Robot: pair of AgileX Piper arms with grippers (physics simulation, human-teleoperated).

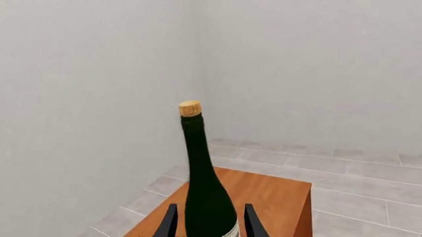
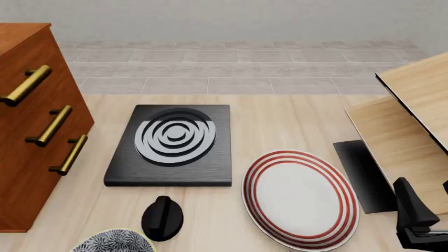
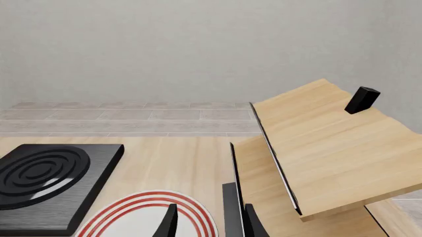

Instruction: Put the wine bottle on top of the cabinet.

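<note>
While the left hand (image 1: 209, 224) grips the slim green-glass wine bottle (image 1: 204, 182) | smooth reddish-wood cabinet (image 1: 264, 195) below | right hand (image 3: 209, 224) parted, empty

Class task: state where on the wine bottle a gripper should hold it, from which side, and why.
Grip the wine bottle on its wide lower body, coming in level from the side. It stands upright; its neck is slim and tapering. The left gripper already straddles that body, over the cabinet.

The front view looks down the table (image 2: 280, 121) toward 12 o'clock, the right wrist view sits low near 5 o'clock, sharing its striped plate (image 3: 142, 215) and black burner slab (image 3: 46, 185), while the left wrist view faces a wall corner closely over the cabinet (image 1: 264, 197).
</note>
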